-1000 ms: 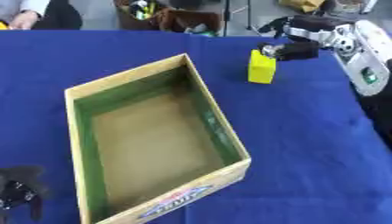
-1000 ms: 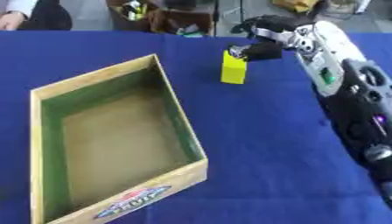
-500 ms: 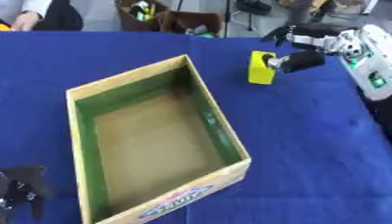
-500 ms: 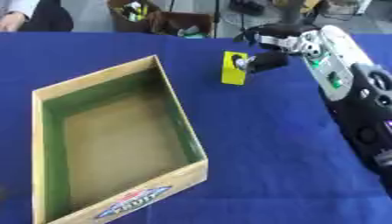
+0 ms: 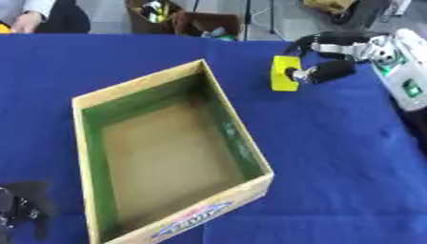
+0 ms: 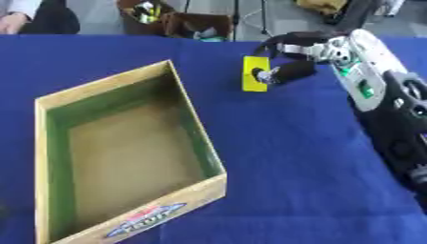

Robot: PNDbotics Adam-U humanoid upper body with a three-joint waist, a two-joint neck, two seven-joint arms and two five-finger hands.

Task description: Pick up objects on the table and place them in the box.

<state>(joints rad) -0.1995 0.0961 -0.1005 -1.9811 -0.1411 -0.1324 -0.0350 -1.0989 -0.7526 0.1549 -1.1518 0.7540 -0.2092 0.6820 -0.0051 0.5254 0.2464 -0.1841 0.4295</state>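
Note:
A yellow block stands upright on the blue table, just beyond the far right corner of the wooden box. The box has green inner walls, a brown floor and nothing inside. My right hand comes in from the upper right; its thumb lies against the block's near face and its fingers curl over behind the block. My left hand shows as a dark shape at the lower left corner of the left eye view, away from the box.
Blue cloth covers the table, with open room right of the box. Beyond the far edge stand brown cartons of small items. A person's sleeve and hand rest at the far left corner.
My right hand has dropped lower beside the yellow block and its thumb has come against the block's face. The block and box stay where they were.

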